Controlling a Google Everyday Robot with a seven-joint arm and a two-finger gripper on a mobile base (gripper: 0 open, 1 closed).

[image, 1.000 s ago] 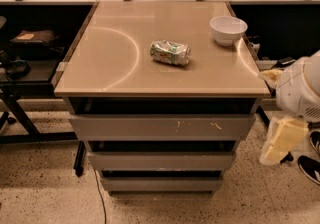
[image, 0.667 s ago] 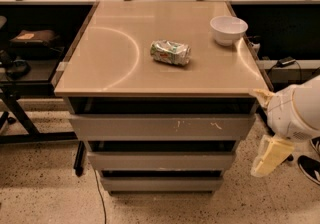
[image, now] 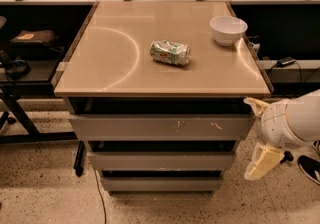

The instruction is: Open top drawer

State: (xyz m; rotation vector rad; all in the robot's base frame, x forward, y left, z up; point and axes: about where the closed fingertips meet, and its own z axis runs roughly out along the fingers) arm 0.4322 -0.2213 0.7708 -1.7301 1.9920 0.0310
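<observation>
The top drawer [image: 150, 128] is the widest grey handleless front, just under the beige tabletop [image: 115, 63], with small whitish scratches right of centre. It sits pushed in, with a dark gap above it. Two narrower grey drawer fronts [image: 160, 160] lie below it. My gripper [image: 253, 137] is at the right, beside the top drawer's right end and level with it. Its two cream fingers [image: 262, 162] are spread apart, one high near the tabletop corner and one lower. It holds nothing.
A crushed can [image: 170, 52] lies in the middle of the tabletop and a white bowl [image: 228, 29] stands at its back right. Black shelving [image: 30, 53] is at the left. Cables are on a ledge at the right, and a dark shoe-like object [image: 309, 168] is on the speckled floor below.
My arm has moved left and down, bringing the gripper closer to the right end of the top drawer. The drawers, can and bowl have not moved.
</observation>
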